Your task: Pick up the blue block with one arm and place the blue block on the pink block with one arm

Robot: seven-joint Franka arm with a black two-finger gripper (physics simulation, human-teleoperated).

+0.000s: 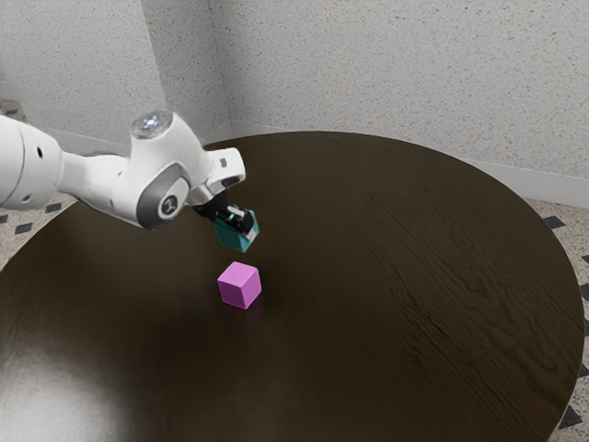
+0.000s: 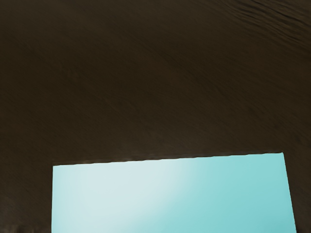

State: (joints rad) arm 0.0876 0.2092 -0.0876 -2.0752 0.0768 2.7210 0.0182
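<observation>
I am holding the blue block (image 1: 242, 238) aloft in my end effector (image 1: 236, 221).
My end effector is clenching the block from two sides, clear of the dark table (image 1: 414, 276); the block is hanging just above the pink block (image 1: 239, 284), not touching it.

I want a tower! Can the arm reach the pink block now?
Probably yes: the claw holds the blue block in the air close to the pink block, with nothing between them.
</observation>
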